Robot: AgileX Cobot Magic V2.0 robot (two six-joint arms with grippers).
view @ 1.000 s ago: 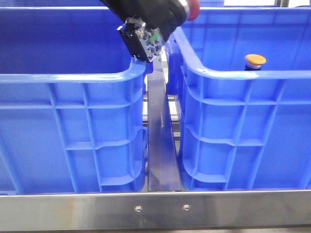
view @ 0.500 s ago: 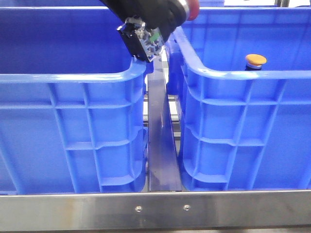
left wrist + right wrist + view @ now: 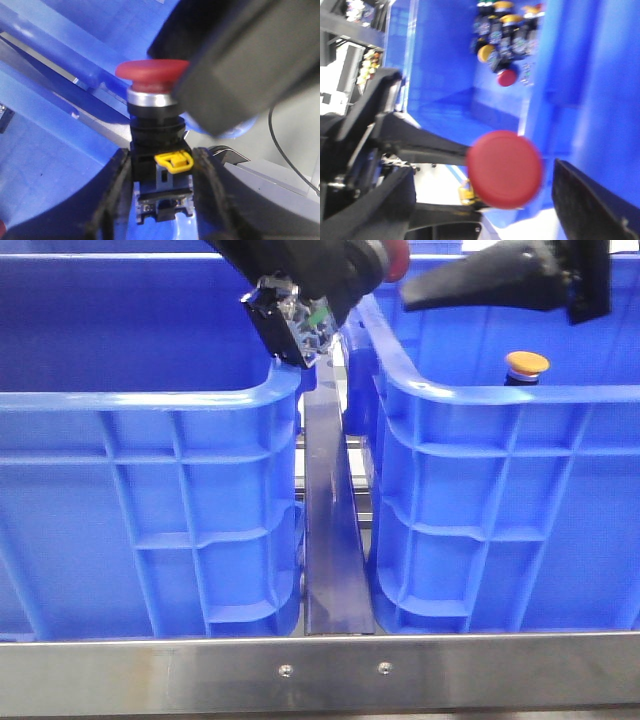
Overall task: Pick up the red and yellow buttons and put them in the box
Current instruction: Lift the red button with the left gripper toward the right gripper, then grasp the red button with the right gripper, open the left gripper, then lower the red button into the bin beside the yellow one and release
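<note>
Gripping the red button (image 3: 155, 120) by its dark body, the left gripper (image 3: 162, 200) shows its hold clearly only in the left wrist view; the front view shows the cap and the clear contact block above the gap between the crates. Blurred, the right gripper (image 3: 480, 200) looks open near that cap. A yellow button (image 3: 526, 365) sits in the right-hand box (image 3: 500, 490), with several more heaped deeper inside.

You have 2 bright blue crates resting side by side on the bench: the left crate (image 3: 150, 490) and the right crate (image 3: 500, 500), apart with a narrow gap between them. A dark metal bar (image 3: 335, 530) runs front to back through that gap. Along the near edge runs a steel rail (image 3: 320, 672) with 2 screws.
</note>
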